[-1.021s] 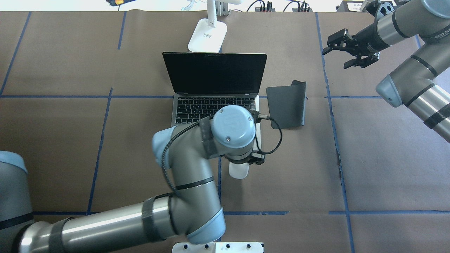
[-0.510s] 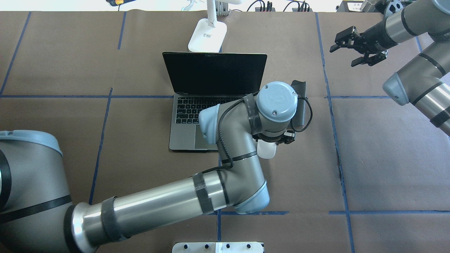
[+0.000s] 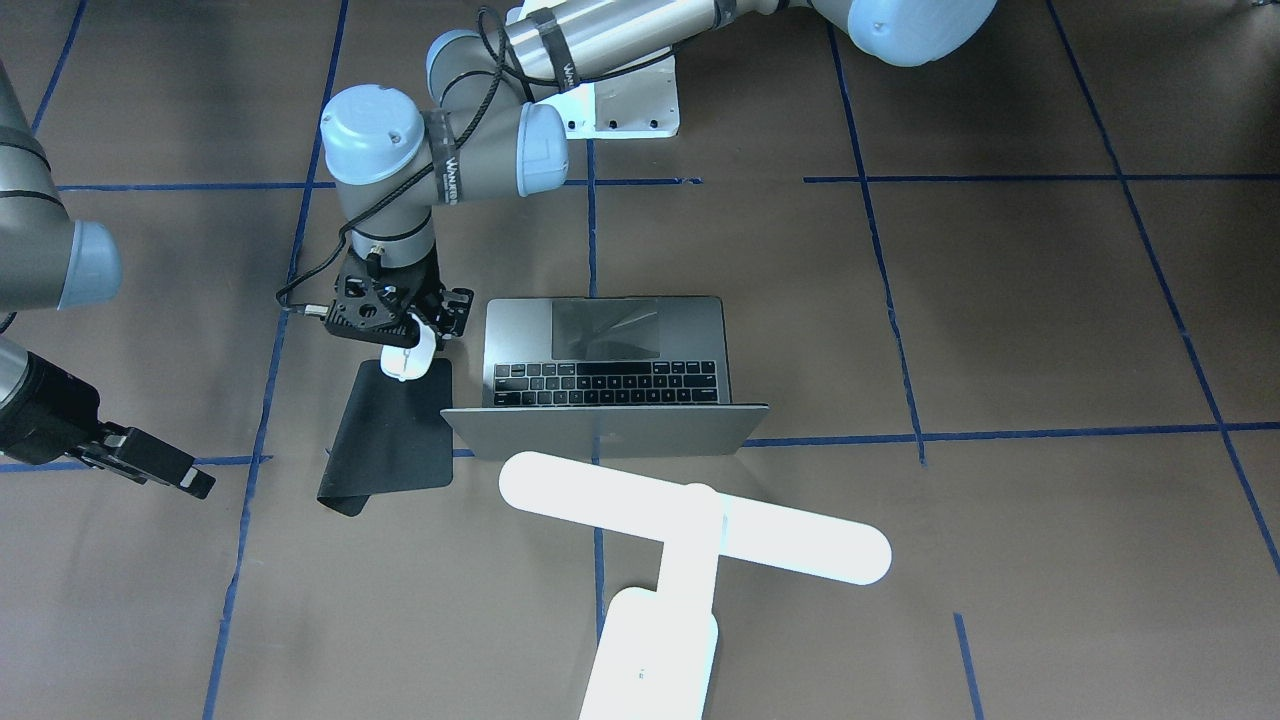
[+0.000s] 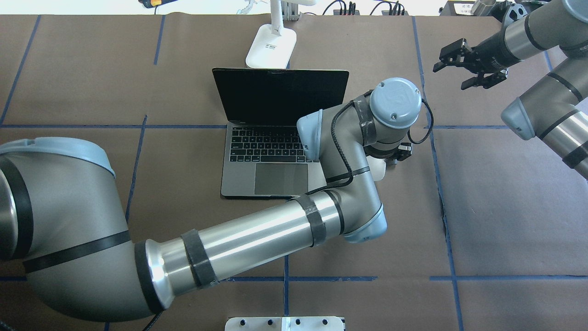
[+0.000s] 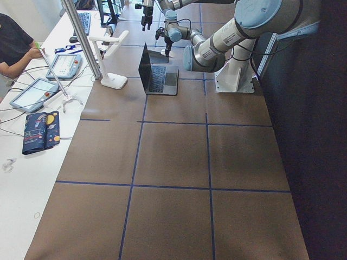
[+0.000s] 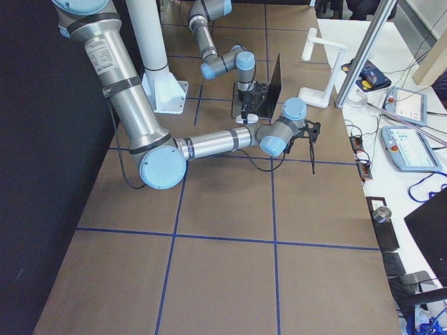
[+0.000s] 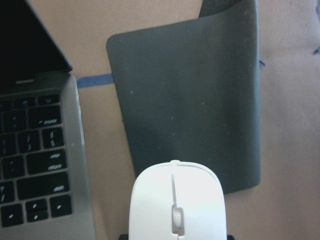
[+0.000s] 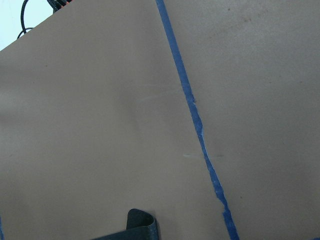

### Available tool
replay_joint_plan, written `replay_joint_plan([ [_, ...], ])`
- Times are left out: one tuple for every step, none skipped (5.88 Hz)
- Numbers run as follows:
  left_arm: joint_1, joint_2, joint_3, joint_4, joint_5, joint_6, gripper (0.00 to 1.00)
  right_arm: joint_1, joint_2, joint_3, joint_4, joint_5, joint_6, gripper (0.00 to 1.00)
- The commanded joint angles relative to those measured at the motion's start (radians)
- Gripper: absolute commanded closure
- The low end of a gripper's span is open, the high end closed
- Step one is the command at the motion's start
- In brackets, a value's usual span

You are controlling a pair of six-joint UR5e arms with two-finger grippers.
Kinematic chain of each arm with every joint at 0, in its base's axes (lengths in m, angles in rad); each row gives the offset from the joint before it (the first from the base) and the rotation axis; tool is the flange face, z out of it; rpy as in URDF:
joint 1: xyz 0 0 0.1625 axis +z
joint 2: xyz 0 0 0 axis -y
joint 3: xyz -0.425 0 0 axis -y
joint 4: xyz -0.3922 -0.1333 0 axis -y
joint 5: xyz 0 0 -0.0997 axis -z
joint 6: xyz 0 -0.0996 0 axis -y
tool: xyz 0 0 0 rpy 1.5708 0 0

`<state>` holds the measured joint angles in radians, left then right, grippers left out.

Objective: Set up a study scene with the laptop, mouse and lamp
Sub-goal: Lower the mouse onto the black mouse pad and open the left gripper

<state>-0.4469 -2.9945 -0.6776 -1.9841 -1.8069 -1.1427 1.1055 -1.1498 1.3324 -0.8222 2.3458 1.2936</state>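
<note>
The open grey laptop (image 4: 266, 156) stands mid-table, its screen facing me; it also shows in the front view (image 3: 610, 350). The white lamp (image 3: 690, 520) stands behind it, with its base (image 4: 271, 46) at the far edge. My left gripper (image 3: 400, 340) is shut on the white mouse (image 7: 175, 205) and holds it over the near edge of the black mat (image 7: 190, 95), right of the laptop. I cannot tell whether the mouse touches the mat. In the overhead view my wrist hides most of the mouse (image 4: 379, 169). My right gripper (image 4: 449, 78) is open and empty, far right.
The mat's far corner curls up (image 7: 225, 10). The white robot pedestal (image 4: 285, 324) is at the near edge. Blue tape lines (image 4: 432, 138) cross the brown table cover. A side bench with tablets (image 5: 32, 92) runs along the far side.
My left arm carried the mouse from in front of the laptop to the right and away from me, to the mat's near edge. My right gripper drew back slightly to the right.
</note>
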Motion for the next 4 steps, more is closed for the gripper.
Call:
replay_joint_plan([
  [-0.007, -0.055, 0.122, -0.143, 0.080, -0.014, 0.89, -0.004, 0.004, -0.001, 0.000, 0.000, 0.001, 0.00],
  [-0.007, -0.073, 0.180, -0.215, 0.146, -0.015, 0.86, -0.006, 0.004, -0.001, 0.000, 0.001, 0.001, 0.00],
  [-0.010, -0.073, 0.200, -0.286, 0.200, -0.031, 0.83, -0.006, 0.004, 0.001, 0.000, 0.004, 0.001, 0.00],
  [-0.013, -0.072, 0.220, -0.304, 0.242, -0.054, 0.83, -0.006, 0.004, -0.001, 0.000, 0.013, 0.001, 0.00],
])
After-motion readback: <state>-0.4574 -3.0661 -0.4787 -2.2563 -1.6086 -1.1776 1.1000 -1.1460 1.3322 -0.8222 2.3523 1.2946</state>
